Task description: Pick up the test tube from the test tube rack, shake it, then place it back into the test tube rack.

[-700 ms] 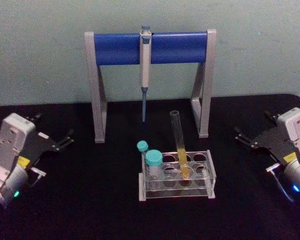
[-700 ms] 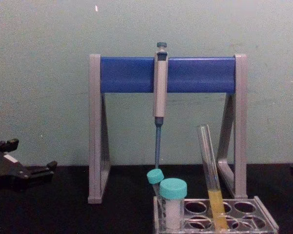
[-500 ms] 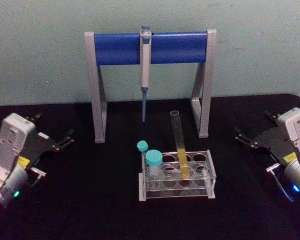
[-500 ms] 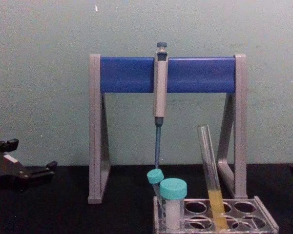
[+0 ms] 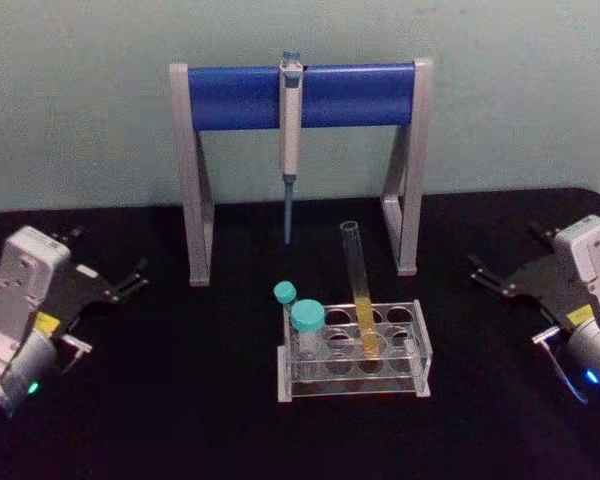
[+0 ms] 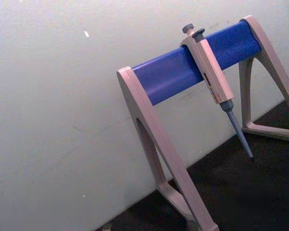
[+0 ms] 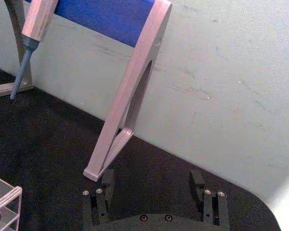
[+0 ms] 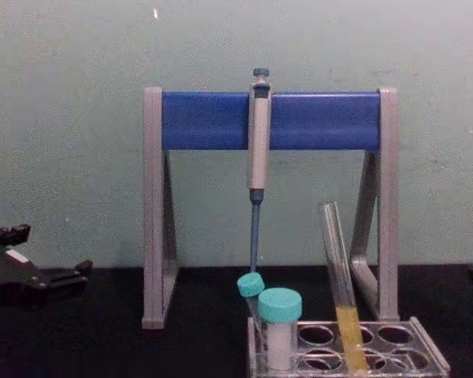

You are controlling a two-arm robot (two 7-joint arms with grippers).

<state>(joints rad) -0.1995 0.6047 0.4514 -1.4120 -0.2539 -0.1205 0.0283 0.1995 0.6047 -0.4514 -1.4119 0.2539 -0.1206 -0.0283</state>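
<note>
Tube (image 5: 358, 285) leans in rack (image 5: 421, 348), 6 o'clock of stand (image 5: 230, 97); left gripper (image 5: 108, 252) at rack's 9 o'clock, right gripper (image 5: 505, 250) at 3 o'clock, both well apart from it, fingers wide, empty.

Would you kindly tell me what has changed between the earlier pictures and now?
Nothing has visibly changed. The test tube still leans in the test tube rack, and the left hand and right hand stay open out at either side, touching nothing.
</note>
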